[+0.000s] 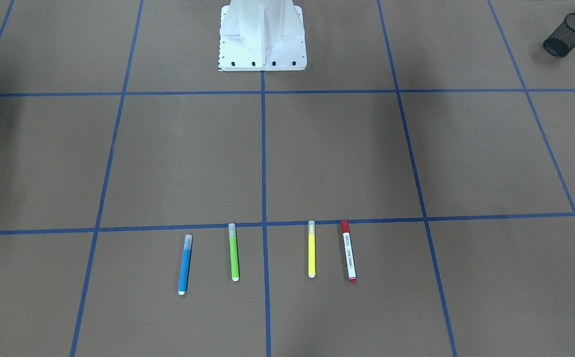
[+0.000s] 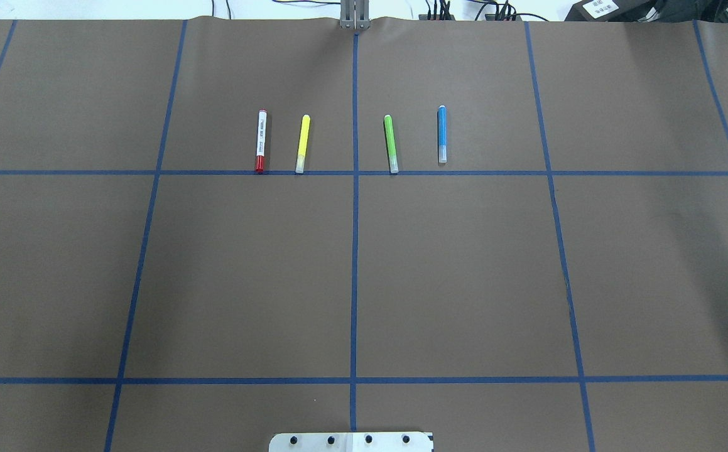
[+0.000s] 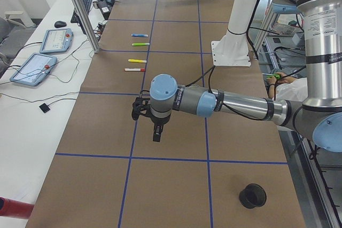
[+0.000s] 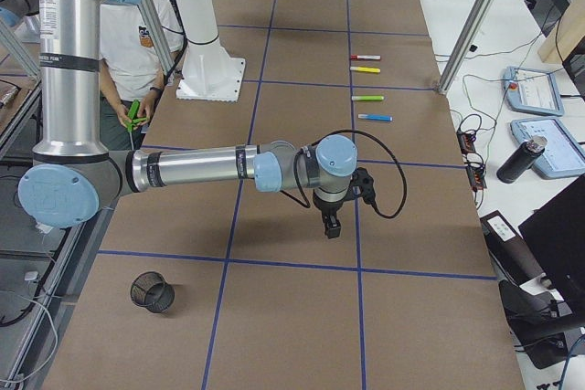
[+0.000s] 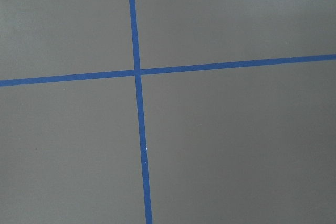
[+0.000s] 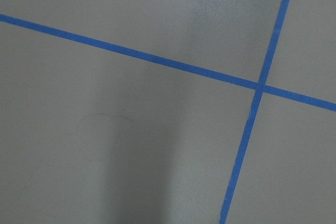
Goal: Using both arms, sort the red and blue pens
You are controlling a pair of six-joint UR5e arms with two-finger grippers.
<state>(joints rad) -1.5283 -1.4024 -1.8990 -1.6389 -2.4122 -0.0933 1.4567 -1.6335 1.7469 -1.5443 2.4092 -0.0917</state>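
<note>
Left gripper [image 3: 156, 135] hangs above brown-papered table [image 2: 464, 282], pointing down; apart or together, cannot tell. Right gripper [image 4: 331, 226] likewise, cannot tell. Far row, robot's left to right: red-capped marker [image 2: 261, 141], yellow highlighter [image 2: 302, 143], green highlighter [image 2: 391, 143], blue highlighter [image 2: 442, 134]; all flat, well apart from grippers.

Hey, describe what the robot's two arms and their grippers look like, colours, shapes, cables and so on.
Both the left arm and the right arm are silver tubes joined by grey cylindrical joints with pale blue round caps. A black cable loops near each wrist. The left gripper and right gripper are small and black.
</note>
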